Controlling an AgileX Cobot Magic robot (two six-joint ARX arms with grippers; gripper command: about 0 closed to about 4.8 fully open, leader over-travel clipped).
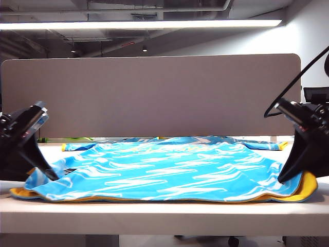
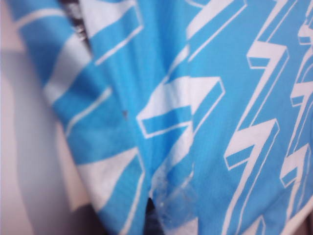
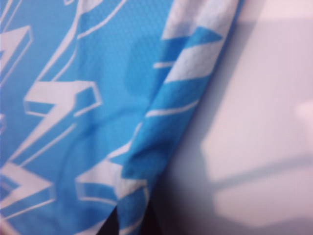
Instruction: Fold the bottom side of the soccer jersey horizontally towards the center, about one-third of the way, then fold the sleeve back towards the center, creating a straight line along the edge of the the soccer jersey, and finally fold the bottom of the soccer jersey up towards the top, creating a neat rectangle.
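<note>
Left pincer, right pincer, clamped on soccer jersey side edges

Left gripper low at the near left, fingers angled down and inward, clamped closed. Right gripper mirrors it at the near right, likewise closed.

Soccer jersey: sky-blue with white jagged streaks, spread flat across table, filling lower centre of exterior view. Bottom of the soccer jersey along near edge, yellow-orange band showing beneath. Corners at lower left and lower right slightly bunched.
</note>
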